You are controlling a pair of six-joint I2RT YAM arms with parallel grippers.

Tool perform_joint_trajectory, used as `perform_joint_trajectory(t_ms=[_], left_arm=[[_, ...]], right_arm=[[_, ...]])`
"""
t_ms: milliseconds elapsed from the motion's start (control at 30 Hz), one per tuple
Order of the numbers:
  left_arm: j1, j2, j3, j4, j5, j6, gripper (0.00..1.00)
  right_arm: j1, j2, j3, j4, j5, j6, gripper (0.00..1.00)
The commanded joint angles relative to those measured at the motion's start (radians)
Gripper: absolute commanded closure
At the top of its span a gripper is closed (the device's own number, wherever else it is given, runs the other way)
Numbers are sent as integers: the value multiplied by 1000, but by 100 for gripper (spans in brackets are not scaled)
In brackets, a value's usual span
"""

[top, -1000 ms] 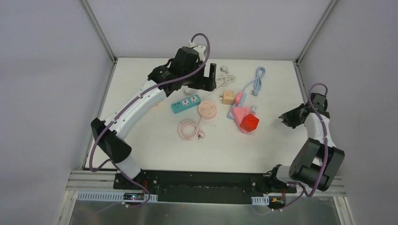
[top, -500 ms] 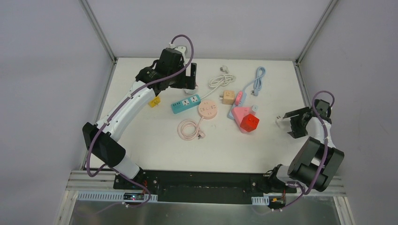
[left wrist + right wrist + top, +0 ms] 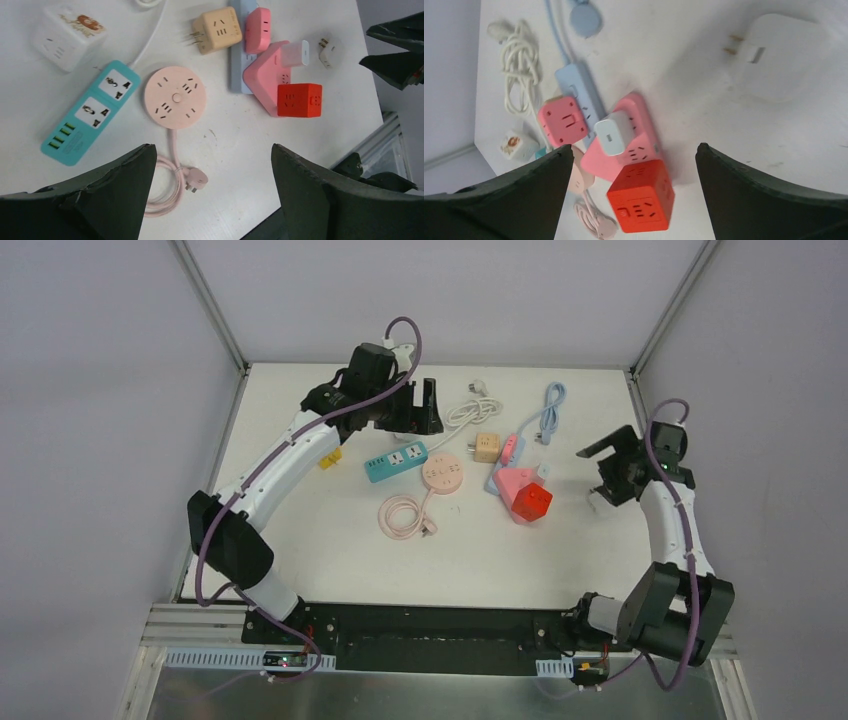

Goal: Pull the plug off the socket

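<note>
A pink triangular socket (image 3: 510, 481) (image 3: 264, 75) (image 3: 636, 131) lies right of centre. A small white charger (image 3: 294, 53) (image 3: 615, 133) and a red cube (image 3: 530, 502) (image 3: 299, 100) (image 3: 640, 199) are plugged into it. A white plug adapter (image 3: 784, 55) (image 3: 330, 50) lies loose on the table to the right of them, prongs showing. My right gripper (image 3: 610, 472) (image 3: 634, 147) hangs open above that area, holding nothing. At the table's far side, high over the strips, my left gripper (image 3: 420, 406) (image 3: 211, 150) is open and empty.
A blue strip (image 3: 237, 65) (image 3: 581, 85) carries a pink cube (image 3: 257, 30) (image 3: 563, 121). Nearby lie a teal strip (image 3: 396, 461) (image 3: 90, 112), a round pink socket (image 3: 442, 475) (image 3: 172, 97) with a coiled cord (image 3: 403, 515), a beige cube (image 3: 487, 447), a white cord (image 3: 470, 410) and a yellow piece (image 3: 328, 458).
My right gripper has opened, let go of the white plug adapter and lifted away from it. The left arm swung left, then back a little to the right.
</note>
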Motion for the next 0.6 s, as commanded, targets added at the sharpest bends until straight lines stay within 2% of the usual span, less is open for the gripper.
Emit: perform_joint_trajectory(t_ms=[0,200,367,467,567], left_arm=[[-47,80,42,75,125,-68,14],[-144,198,83,97,130,-79,14],[-197,316,132,95,133,-134,18],[-210,380,149,112,130,-190,20],[-211,431,170,120,115,-247,22]], right_arm=[[167,36,100,-16,21,36,5],[344,115,133,-51,174,100,6],[363,156,102,-35,240,88,14],[362,197,103,8,226,32,16],[364,260,118,48,133,-11,26]])
